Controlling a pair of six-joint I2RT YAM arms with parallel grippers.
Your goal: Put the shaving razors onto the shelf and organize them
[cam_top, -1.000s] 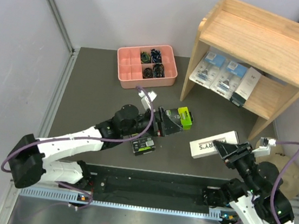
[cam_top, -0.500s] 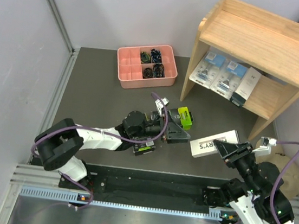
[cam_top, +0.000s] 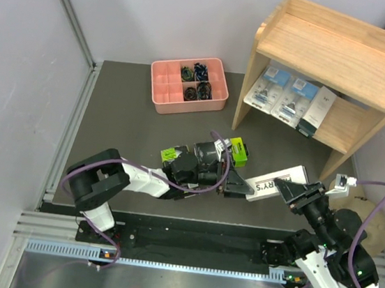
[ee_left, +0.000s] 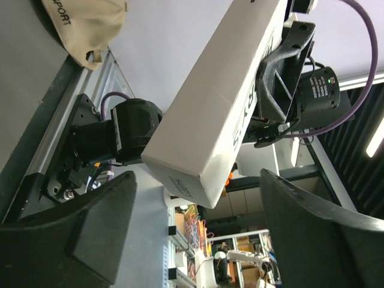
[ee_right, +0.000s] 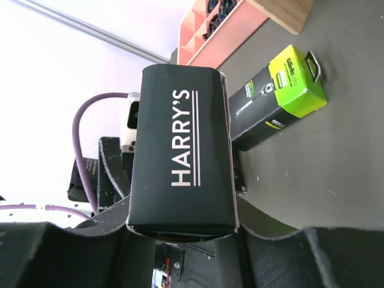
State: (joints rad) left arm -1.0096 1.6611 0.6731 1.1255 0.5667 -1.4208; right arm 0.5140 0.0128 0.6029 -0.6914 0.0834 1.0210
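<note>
A pale grey wall panel and a slanting metal post close the left side of the room. The table [cam_top: 110, 127] is covered by a dark grey mat, with a metal rail along its near edge. Toward the back sits a pink tray [cam_top: 183, 105] of small dark items.

The left arm lies low across the mat, reaching to the right. Beside its forearm the lime-green end of a black box [cam_top: 172, 155] shows. A second black box [cam_top: 238, 152] lies just beyond the wrist, flat on the mat. The left gripper [cam_top: 240, 183] has its jaws spread wide. The near end of the white box [cam_top: 279, 183] sits between them, with a gap on each side in the left wrist view.

The right gripper [cam_top: 292, 191] is clamped on the other end of that white box and holds it level above the mat, in front of the shelf.

The wooden shelf [cam_top: 344, 50] stands at the back right against the grey wall. Its lower tier holds two blister packs [cam_top: 266, 90] with blue cards side by side, and another white box [cam_top: 317, 110] just to their right. A tan bag [cam_top: 377, 223] lies off the table's right edge.
</note>
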